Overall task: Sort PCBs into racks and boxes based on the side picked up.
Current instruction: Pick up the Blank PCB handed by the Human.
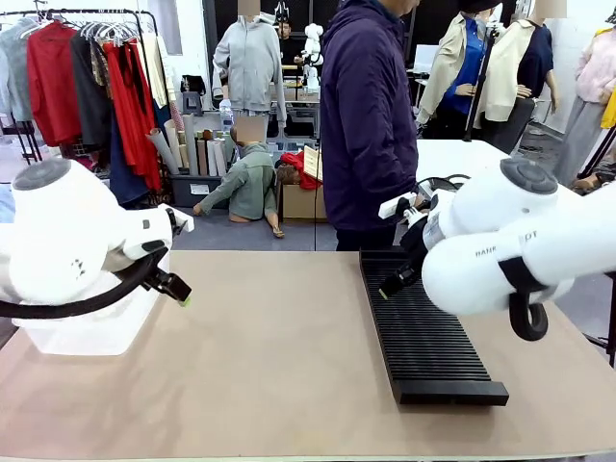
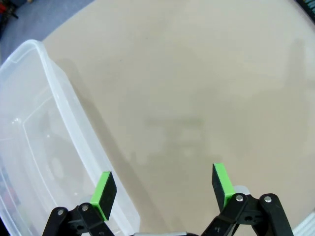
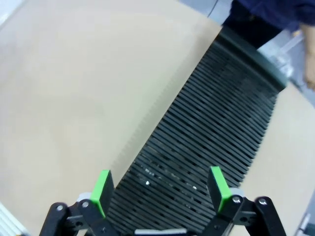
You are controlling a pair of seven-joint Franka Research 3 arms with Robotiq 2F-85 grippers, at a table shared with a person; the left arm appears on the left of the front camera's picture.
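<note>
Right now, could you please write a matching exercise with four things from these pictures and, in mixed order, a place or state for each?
1 rack
2 box
3 left gripper
4 right gripper

a open, over black slots
b see-through, left side of the table
c open, beside a clear rim
d black, table's right side

Pairs: 1-d, 2-b, 3-c, 4-a

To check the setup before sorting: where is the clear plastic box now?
In the front view the clear box stands on the table at its left side, partly behind the left arm; the open left claw hangs at its rim.
</note>
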